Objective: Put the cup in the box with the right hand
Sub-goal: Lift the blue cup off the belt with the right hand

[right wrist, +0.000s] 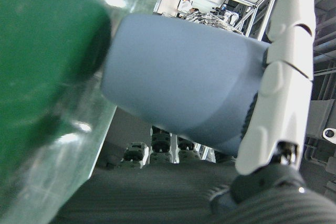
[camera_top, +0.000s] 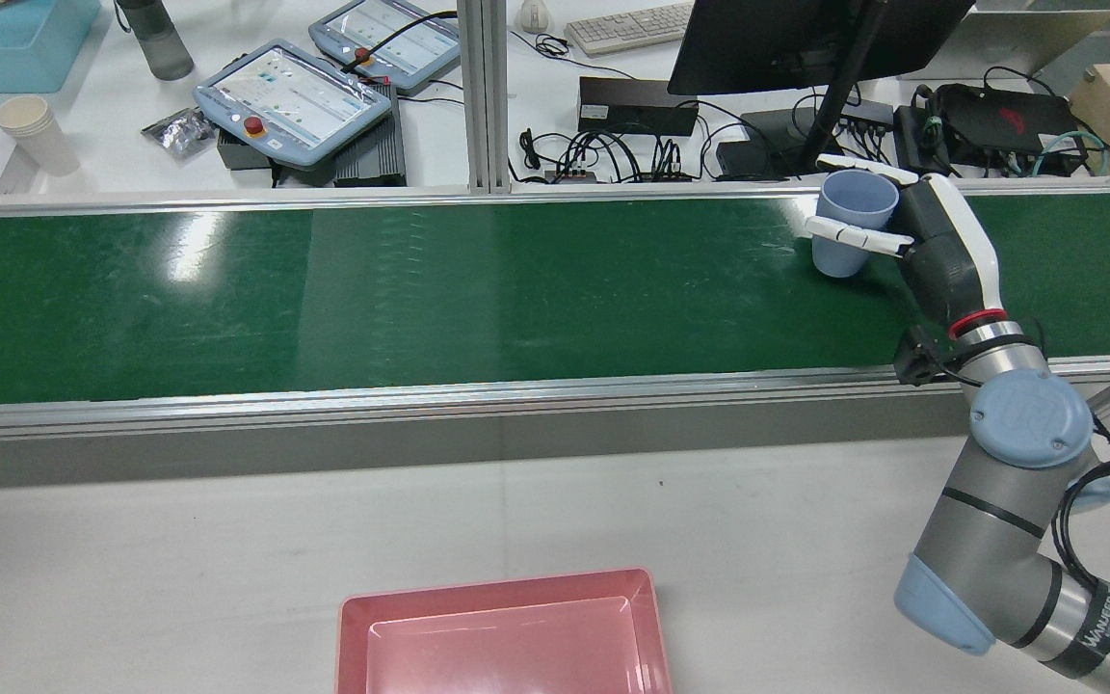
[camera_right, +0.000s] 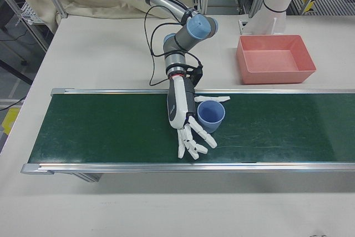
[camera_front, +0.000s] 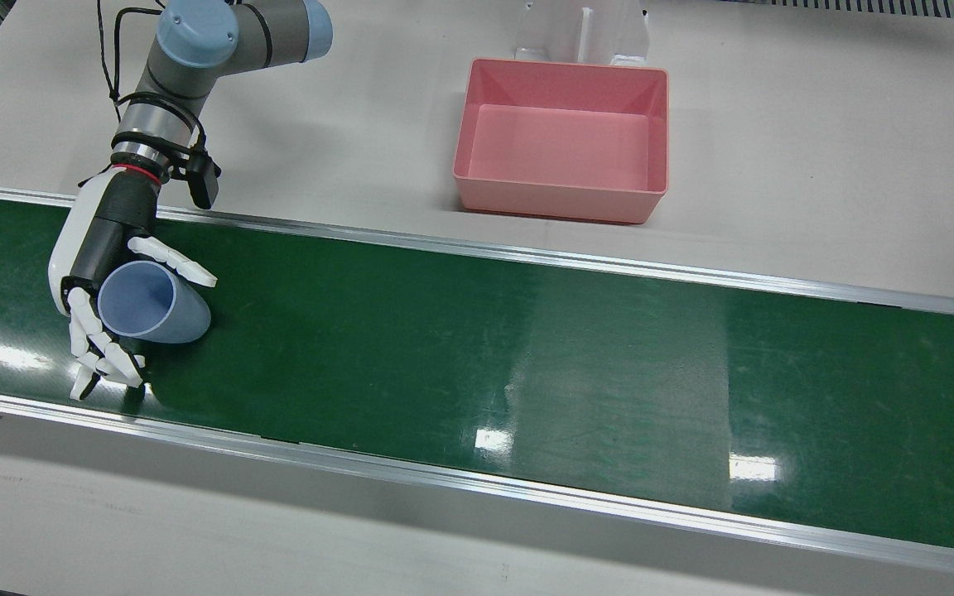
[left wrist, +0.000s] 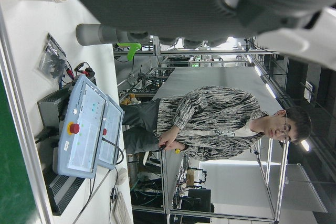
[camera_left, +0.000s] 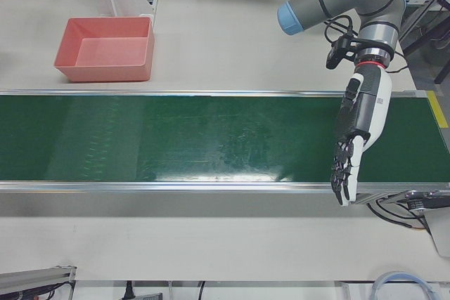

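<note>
A light blue cup [camera_front: 150, 302] stands on the green belt [camera_front: 527, 356], mouth up. My right hand [camera_front: 92, 248] is around it: the palm sits against its side, the thumb [camera_front: 175, 261] lies across one side near the rim, and the fingers [camera_front: 104, 348] stretch out straight past the other side, not curled. The rear view shows the cup [camera_top: 849, 226] between thumb and fingers of that hand [camera_top: 940, 251]. The pink box [camera_front: 564, 199] sits empty on the white table behind the belt. My left hand [camera_left: 362, 121] hangs open over the belt's far end, holding nothing.
Aluminium rails [camera_front: 477, 248] run along both edges of the belt. A white stand [camera_front: 585, 33] is right behind the box. Beyond the belt in the rear view lie pendants [camera_top: 295, 92], cables and a monitor [camera_top: 806, 39]. A person [left wrist: 210, 124] stands in the background.
</note>
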Tool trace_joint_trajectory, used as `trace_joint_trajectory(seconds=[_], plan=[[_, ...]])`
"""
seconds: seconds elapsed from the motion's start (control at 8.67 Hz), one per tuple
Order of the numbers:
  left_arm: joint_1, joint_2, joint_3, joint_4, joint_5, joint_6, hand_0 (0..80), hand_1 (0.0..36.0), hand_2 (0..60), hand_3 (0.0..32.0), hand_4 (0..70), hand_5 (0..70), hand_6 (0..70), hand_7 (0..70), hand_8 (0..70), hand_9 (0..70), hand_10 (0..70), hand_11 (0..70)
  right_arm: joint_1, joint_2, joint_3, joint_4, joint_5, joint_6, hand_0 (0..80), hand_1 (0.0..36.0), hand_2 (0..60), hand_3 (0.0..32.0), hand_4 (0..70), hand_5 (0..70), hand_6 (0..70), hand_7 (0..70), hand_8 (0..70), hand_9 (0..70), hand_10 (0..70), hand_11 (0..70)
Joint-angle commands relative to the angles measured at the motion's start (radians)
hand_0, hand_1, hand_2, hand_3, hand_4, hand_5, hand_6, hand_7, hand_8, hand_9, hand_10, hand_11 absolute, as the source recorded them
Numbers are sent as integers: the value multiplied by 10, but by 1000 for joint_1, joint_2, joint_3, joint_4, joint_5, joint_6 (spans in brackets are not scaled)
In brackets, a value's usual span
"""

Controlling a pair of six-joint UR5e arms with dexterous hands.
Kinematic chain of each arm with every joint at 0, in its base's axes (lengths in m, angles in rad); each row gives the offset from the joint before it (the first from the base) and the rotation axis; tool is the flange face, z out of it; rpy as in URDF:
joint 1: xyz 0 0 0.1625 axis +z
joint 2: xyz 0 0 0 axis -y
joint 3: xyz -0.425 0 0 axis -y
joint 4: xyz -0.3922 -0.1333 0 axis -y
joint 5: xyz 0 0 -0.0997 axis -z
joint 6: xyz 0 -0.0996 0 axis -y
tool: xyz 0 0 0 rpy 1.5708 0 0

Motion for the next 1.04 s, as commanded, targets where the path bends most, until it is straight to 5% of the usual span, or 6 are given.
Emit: trace_joint_trajectory(seconds=[0.0, 0.35, 0.69, 0.92], plan=[[0, 0, -1, 0, 0, 0, 0, 0, 0, 0, 0, 0, 0, 0, 0, 0, 0, 0, 32, -5, 28, -60, 21, -30, 404, 360, 600, 0, 700, 185, 480, 700, 700, 700, 700, 700], [0, 0, -1, 0, 0, 0, 0, 0, 0, 0, 0, 0, 0, 0, 0, 0, 0, 0, 47, -9, 109, -75, 21, -33, 451, 360, 600, 0, 700, 203, 497, 700, 700, 700, 700, 700], [0, 0, 0, 0, 0, 0, 0, 0, 0, 0, 0, 0, 0, 0, 0, 0, 0, 0, -34, -63, 396, -76, 6, -125, 415, 360, 600, 0, 700, 192, 485, 700, 700, 700, 700, 700], [0, 0, 0, 0, 0, 0, 0, 0, 0, 0, 0, 0, 0, 0, 0, 0, 0, 0, -223, -48, 671, -78, 24, -435, 407, 360, 600, 0, 700, 183, 483, 700, 700, 700, 700, 700]])
